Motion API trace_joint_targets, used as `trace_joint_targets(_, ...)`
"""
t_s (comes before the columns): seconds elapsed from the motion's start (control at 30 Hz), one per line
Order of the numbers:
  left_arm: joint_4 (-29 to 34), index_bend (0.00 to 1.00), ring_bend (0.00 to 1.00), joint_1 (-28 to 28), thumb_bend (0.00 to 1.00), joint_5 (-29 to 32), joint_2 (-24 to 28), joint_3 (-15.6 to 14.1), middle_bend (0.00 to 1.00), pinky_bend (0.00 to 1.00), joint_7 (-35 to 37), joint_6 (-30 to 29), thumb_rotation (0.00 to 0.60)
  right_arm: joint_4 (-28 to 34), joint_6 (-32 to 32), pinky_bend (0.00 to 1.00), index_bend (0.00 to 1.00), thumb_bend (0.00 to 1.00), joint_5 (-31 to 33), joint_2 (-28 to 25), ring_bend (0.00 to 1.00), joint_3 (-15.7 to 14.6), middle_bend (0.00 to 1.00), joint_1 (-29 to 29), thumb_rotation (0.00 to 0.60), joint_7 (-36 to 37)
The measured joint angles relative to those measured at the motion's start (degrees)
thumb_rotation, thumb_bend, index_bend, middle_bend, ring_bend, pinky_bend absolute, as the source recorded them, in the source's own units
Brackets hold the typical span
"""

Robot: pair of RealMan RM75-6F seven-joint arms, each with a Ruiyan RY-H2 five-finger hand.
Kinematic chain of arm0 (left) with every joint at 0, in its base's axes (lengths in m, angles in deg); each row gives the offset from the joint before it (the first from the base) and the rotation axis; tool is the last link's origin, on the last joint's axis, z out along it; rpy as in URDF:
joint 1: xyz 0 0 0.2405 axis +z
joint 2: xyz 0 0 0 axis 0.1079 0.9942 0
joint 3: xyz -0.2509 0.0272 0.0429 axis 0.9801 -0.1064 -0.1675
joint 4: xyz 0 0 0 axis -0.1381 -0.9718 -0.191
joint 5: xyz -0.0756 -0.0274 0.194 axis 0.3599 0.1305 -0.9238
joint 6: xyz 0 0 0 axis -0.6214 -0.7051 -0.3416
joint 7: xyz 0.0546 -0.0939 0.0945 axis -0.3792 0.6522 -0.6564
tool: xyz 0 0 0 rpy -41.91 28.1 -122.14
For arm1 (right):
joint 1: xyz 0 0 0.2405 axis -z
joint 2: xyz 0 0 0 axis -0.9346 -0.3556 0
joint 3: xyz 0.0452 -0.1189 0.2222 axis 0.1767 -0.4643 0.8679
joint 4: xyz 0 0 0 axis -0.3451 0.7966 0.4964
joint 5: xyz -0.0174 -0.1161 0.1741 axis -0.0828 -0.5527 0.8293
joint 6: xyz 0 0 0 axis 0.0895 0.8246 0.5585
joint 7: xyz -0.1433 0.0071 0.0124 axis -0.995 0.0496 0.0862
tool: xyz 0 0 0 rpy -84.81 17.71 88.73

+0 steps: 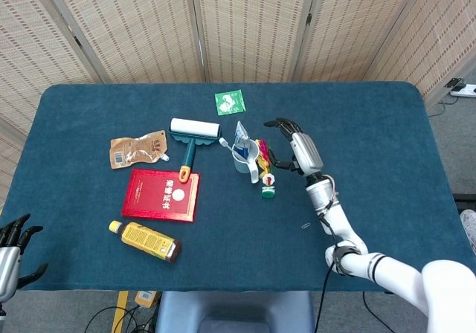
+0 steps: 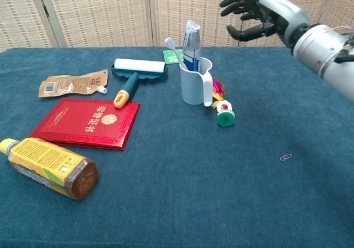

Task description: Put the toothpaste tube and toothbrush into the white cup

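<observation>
The white cup point(image 2: 196, 83) point(image 1: 245, 157) stands upright at mid-table. A blue-and-white toothpaste tube point(image 2: 191, 42) point(image 1: 240, 133) stands in it, and a white toothbrush point(image 2: 173, 50) point(image 1: 227, 146) leans out to the left from inside it. My right hand point(image 2: 259, 14) point(image 1: 294, 143) hovers open to the right of the cup and above its rim, fingers spread, holding nothing. My left hand point(image 1: 13, 238) shows only at the bottom left edge of the head view, far from the cup, fingers apart and empty.
A small colourful toy with a green base point(image 2: 223, 110) lies right beside the cup. A lint roller point(image 2: 134, 72), a brown pouch point(image 2: 71, 83), a red booklet point(image 2: 87, 122) and a yellow bottle point(image 2: 49, 165) lie left. A green sachet point(image 1: 230, 101) sits behind; a paperclip point(image 2: 286, 157) right.
</observation>
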Motion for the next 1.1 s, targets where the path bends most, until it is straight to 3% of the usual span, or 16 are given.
trace_joint_targets(0.23, 1.21, 0.28, 0.13, -1.34, 0.24, -0.72, -0.23, 1.07, 0.11, 0.17, -1.76, -0.02, 0.600, 17.03, -1.31, 0.13, 0.23, 0.38, 1.84, -13.63, 0.12, -3.14, 0.24, 6.94, 0.600, -10.11)
trace_joint_targets(0.47, 2.72, 0.28, 0.13, -2.77, 0.24, -1.27, -0.89, 1.81, 0.11, 0.17, -4.06, 0.41, 0.600, 29.61, -5.06, 0.13, 0.23, 0.37, -0.12, -27.67, 0.12, -10.51, 0.24, 16.82, 0.600, -16.15)
trace_joint_targets(0.77, 4.99, 0.27, 0.13, -4.32, 0.24, -0.93, -1.71, 2.47, 0.11, 0.17, -6.77, 1.54, 0.600, 30.94, -16.53, 0.13, 0.20, 0.31, -9.42, -32.31, 0.11, -18.11, 0.22, 27.20, 0.600, -16.16)
trace_joint_targets(1.1, 5.97, 0.27, 0.13, -5.17, 0.24, -0.12, -3.56, 3.91, 0.11, 0.17, -8.90, 0.46, 0.600, 27.41, -25.60, 0.09, 0.15, 0.28, -11.90, -31.71, 0.05, -21.80, 0.17, 36.60, 0.600, -15.58)
